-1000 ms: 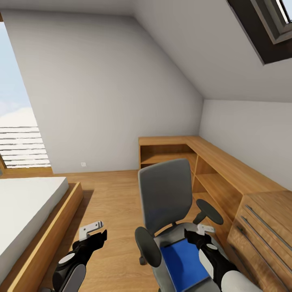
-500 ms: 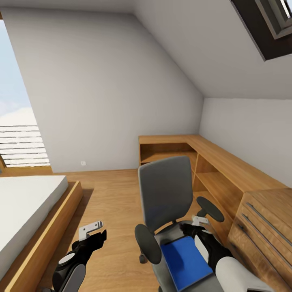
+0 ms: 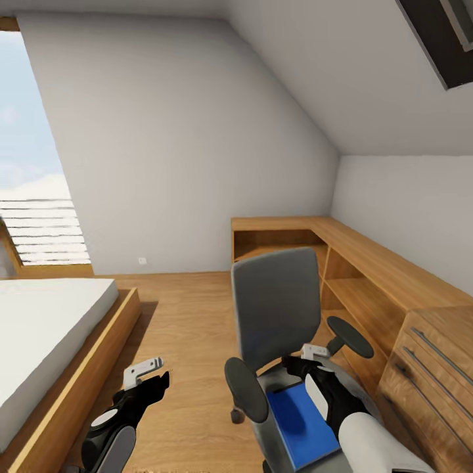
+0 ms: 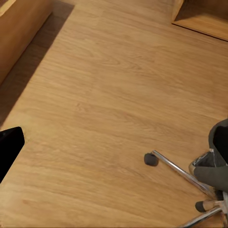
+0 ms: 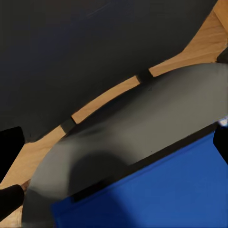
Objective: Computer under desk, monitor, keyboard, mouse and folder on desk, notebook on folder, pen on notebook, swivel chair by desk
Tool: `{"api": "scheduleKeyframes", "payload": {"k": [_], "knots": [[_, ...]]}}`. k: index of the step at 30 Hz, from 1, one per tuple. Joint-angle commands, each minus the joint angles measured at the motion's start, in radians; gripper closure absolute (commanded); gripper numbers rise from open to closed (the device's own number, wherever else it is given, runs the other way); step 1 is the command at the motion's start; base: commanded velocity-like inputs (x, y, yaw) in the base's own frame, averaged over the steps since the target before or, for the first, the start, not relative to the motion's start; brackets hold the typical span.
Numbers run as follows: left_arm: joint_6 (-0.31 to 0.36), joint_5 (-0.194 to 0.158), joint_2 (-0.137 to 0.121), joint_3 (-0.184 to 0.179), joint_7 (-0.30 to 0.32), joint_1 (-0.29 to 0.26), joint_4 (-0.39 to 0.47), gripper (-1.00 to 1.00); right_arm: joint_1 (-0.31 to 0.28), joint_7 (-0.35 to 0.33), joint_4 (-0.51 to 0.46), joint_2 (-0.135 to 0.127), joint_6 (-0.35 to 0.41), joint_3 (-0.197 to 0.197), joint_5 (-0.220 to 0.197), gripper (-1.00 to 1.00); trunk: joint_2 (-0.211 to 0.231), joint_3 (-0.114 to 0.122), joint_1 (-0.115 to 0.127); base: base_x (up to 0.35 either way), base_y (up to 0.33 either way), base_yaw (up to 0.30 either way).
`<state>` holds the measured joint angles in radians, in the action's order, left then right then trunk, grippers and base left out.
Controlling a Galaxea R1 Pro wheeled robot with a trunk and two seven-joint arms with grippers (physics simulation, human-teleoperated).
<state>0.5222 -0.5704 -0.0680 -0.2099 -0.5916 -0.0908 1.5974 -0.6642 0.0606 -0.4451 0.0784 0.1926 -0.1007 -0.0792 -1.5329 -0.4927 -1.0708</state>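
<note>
Over the chair (image 3: 279,315) seat, right end effector (image 3: 309,359) spread, probably just clear of folder (image 3: 301,424). Approach low, pinch far edge. Left end effector (image 3: 146,376): empty.

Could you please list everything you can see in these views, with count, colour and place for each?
swivel chair: one, grey with black armrests, centre of the floor, back towards the far wall.
folder: one, bright blue, flat on the chair's seat.
shelf unit: one, light wood, L-shaped along the far and right walls.
drawer chest: one, light wood with metal bar handles, at right.
bed: one, white mattress on a wooden frame, at left.
window: one, bright, far left.
skylight: one, dark frame, upper right.
left gripper: one, black and white, over bare floor.
right gripper: one, black and white, above the seat beside the folder.
</note>
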Motion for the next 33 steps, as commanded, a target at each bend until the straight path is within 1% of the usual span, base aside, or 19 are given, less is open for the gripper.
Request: {"api": "scheduleKeyframes", "payload": {"k": [1, 9, 33], "knots": [[0.001, -0.009, -0.001, -0.003, -0.010, -0.001, 0.001, -1.00, 0.000, 0.004, -0.003, 0.000, 0.005, -0.002, -0.008, -1.00, -0.008, -0.005, -0.004, 0.000, 0.000, 0.235], [0.001, -0.009, -0.001, -0.002, -0.010, -0.001, 0.001, -1.00, 0.000, 0.002, -0.003, -0.001, 0.005, -0.002, -0.011, -1.00, -0.064, -0.032, -0.035, 0.000, 0.000, 0.080], [0.001, -0.008, -0.001, -0.003, -0.010, -0.001, 0.001, -1.00, 0.000, 0.006, 0.000, -0.008, 0.008, -0.004, -0.009, -1.00, -0.232, -0.107, -0.127, 0.000, 0.000, 0.002]]}}
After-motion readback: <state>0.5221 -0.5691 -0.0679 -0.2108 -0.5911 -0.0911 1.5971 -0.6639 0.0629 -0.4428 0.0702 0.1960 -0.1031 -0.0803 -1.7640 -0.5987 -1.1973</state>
